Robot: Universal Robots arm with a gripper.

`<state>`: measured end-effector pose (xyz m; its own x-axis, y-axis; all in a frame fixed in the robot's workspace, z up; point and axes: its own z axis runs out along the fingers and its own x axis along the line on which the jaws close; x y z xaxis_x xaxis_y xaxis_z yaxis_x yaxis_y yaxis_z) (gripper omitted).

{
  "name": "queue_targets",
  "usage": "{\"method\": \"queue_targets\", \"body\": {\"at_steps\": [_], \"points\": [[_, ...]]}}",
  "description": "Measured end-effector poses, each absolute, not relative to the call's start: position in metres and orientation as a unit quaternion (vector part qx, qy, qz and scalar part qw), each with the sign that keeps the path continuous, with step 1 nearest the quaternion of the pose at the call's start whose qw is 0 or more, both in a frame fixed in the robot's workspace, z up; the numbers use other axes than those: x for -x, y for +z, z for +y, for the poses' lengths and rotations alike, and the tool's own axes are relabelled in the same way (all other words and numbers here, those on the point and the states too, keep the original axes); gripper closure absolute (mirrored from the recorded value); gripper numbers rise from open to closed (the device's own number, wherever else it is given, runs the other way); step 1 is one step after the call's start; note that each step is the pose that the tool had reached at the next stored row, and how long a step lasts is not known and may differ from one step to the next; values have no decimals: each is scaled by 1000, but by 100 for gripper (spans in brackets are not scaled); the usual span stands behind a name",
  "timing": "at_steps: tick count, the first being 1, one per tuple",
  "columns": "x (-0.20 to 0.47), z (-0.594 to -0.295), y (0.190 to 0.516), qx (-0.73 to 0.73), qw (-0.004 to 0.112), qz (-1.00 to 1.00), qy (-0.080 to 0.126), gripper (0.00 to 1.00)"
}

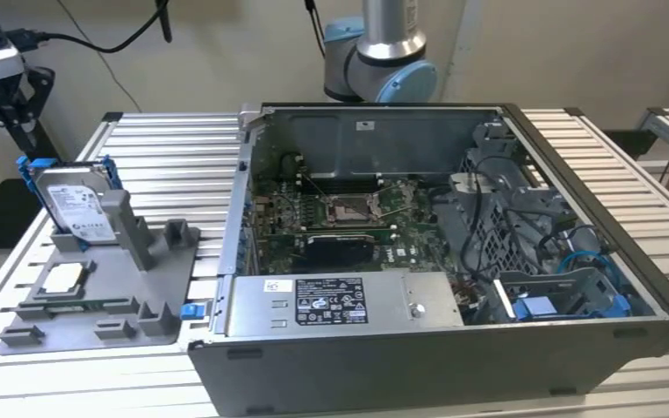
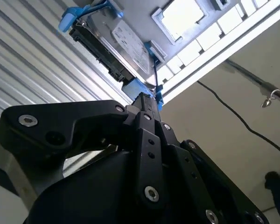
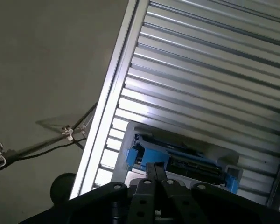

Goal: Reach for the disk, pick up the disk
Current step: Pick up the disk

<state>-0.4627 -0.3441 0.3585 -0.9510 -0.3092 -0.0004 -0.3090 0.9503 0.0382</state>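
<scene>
A big open computer box (image 1: pixel 428 357) sits on a silver table (image 1: pixel 160 131) made of long strips. You can see green boards and wires inside it. Behind it stands the robot arm (image 1: pixel 381 61). On the exterior view's left of the box lies a grey plastic holder (image 1: pixel 137 287). A small shiny square chip (image 1: pixel 62 279) lies flat on it. The gripper hangs above the back of the holder.

The arm goes up out of the picture. In the top corner on the exterior view's left, a black and white part with cables is cut off by the edge, and it is the gripper. In both wrist views the black body of the gripper hides part of the table.

The disk (image 1: pixel 76 209) stands up on its edge in a blue frame, at the back of the grey holder, near the table's edge. In the second wrist view the gripper (image 2: pixel 146 100) points at one blue end of the disk (image 2: pixel 126 42). In the first wrist view the gripper (image 3: pixel 155 168) lines up with the disk (image 3: pixel 191 163) too. Its fingers look pressed together and hold nothing. I cannot tell if the tip touches the frame.
</scene>
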Motion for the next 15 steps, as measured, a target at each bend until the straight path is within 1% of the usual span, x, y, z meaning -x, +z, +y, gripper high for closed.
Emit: {"method": "queue_targets", "body": {"at_steps": [15], "points": [[463,-344,359,-261,5,-965,-18,100]]}}
